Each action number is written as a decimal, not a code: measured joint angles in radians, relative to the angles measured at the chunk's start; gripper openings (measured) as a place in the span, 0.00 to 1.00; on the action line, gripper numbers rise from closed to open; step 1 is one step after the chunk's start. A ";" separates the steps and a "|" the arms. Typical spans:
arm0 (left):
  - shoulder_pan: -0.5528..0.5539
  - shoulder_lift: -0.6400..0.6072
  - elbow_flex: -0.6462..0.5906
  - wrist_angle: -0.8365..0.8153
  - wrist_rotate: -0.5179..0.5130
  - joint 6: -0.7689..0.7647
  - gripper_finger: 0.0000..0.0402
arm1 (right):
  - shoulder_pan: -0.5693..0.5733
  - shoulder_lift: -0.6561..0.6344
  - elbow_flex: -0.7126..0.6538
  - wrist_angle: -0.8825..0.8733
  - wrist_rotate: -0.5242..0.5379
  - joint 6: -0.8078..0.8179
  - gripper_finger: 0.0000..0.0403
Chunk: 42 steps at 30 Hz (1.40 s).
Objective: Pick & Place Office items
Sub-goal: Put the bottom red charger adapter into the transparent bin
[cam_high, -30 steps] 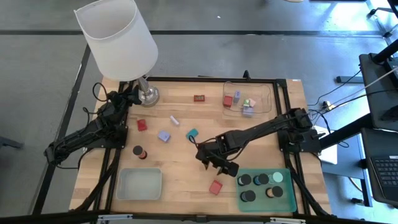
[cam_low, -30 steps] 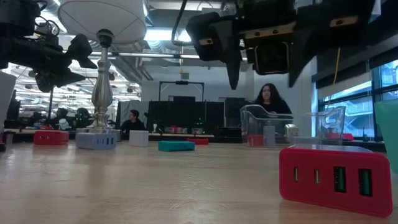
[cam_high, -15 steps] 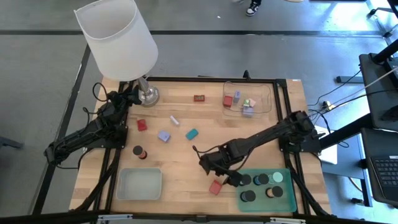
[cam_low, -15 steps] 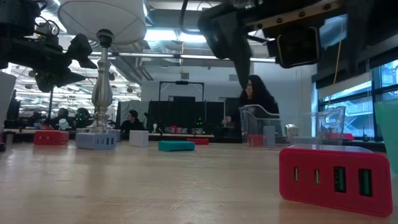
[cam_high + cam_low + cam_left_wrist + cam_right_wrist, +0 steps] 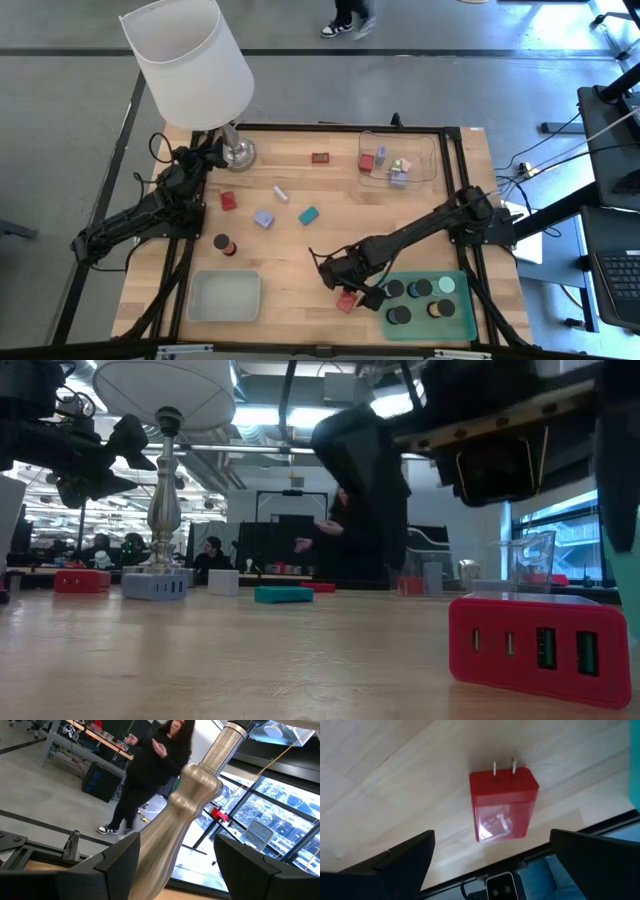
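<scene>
A red charger block (image 5: pixel 347 300) with two metal prongs (image 5: pixel 503 768) lies flat on the table near the front edge, just left of the green tray (image 5: pixel 462 322). My right gripper (image 5: pixel 352 282) hangs open a little above it, slanting down, one finger (image 5: pixel 405 855) on either side without touching. The same block shows in the low view (image 5: pixel 540 645), with the gripper's dark fingers (image 5: pixel 368 480) above it. My left gripper (image 5: pixel 180 870) waits open at the far left by the lamp's metal stem (image 5: pixel 180 815).
Loose on the table lie a red block (image 5: pixel 229 200), a lilac block (image 5: pixel 264 218), a teal block (image 5: pixel 308 215), a pale bit (image 5: pixel 281 193) and a dark cylinder (image 5: pixel 223 244). The green tray holds several cylinders. A grey tray (image 5: pixel 225 296) and a clear tray (image 5: pixel 397 155) also stand here.
My right gripper has gone toward the table's near edge and down, coming over the red charger block, and has rolled a little. Its fingers have opened wider. The block has stayed where it was.
</scene>
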 joint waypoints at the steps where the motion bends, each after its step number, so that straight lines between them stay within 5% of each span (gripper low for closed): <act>1: 0.000 0.000 0.000 0.000 0.000 0.000 0.62 | 0.000 0.004 0.000 -0.003 0.000 0.000 0.99; 32: 0.000 0.000 0.000 0.000 0.000 0.000 0.62 | 0.032 0.084 0.001 0.036 0.110 -0.014 0.98; 42: 0.000 0.000 0.000 0.000 0.000 0.000 0.62 | 0.031 0.085 0.001 0.045 0.105 -0.023 0.76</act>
